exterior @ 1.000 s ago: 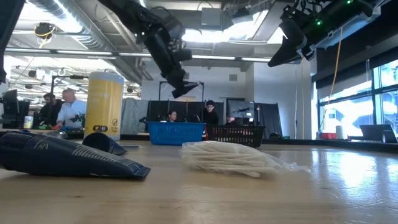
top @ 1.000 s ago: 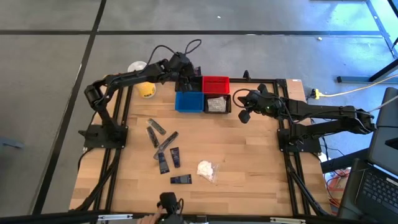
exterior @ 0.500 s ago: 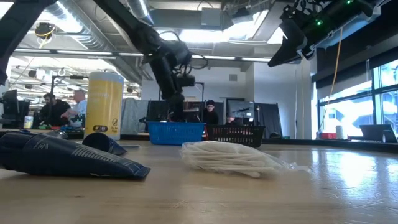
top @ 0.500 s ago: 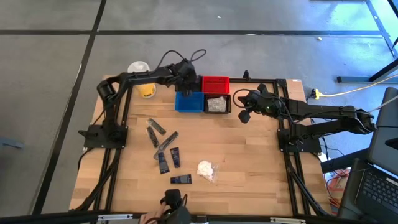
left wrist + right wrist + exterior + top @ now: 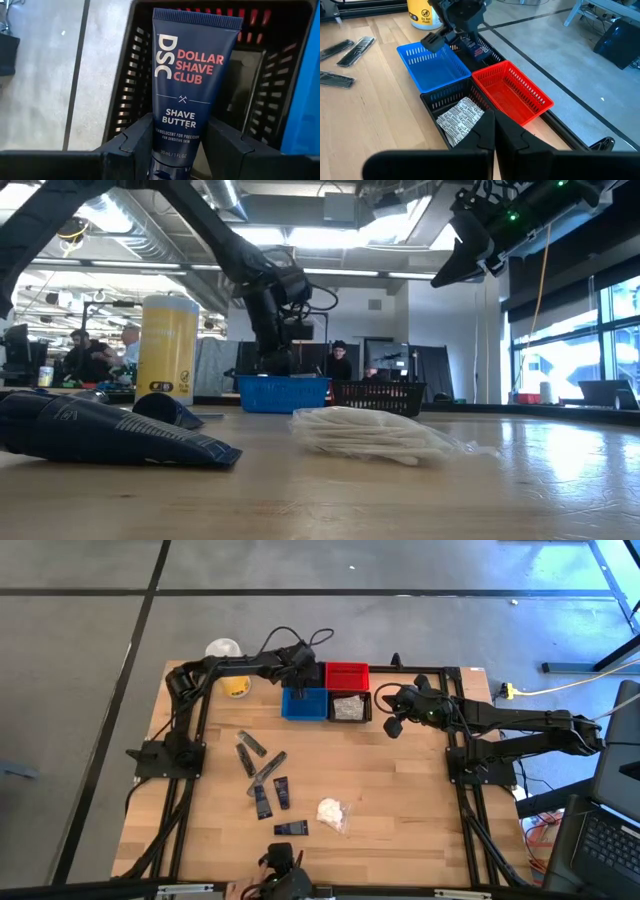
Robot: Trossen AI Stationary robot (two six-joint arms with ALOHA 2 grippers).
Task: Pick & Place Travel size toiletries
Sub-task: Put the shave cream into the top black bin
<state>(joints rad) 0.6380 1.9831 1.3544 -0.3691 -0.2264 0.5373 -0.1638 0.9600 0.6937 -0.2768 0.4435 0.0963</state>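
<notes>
A navy shave butter tube [image 5: 191, 85], printed "DSC Dollar Shave Club", is pinched by its lower end between the fingers of the left gripper [image 5: 172, 150] and hangs over a black mesh bin [image 5: 260, 75] at the back edge of the table, just behind the blue bin [image 5: 303, 703]. From the right wrist view the same tube [image 5: 474, 49] shows below the left gripper [image 5: 455, 22], over the black bin behind the blue one. A second black bin [image 5: 350, 707] sits right of the blue bin and holds a white printed packet [image 5: 460, 118]; the red bin [image 5: 347, 674] stands behind it. More toiletries lie on the wooden table [image 5: 400, 810] nearer the front: several dark flat tubes [image 5: 262, 785] scattered in a loose group, one more dark tube [image 5: 291, 828] close to the front edge, and a white wad in clear wrap [image 5: 331, 812] just right of them. A yellow cylindrical container [image 5: 233, 683] with a white top stands at the table's back left corner. The right gripper [image 5: 392, 726] is closed on nothing and hovers above the table just right of the bins.
</notes>
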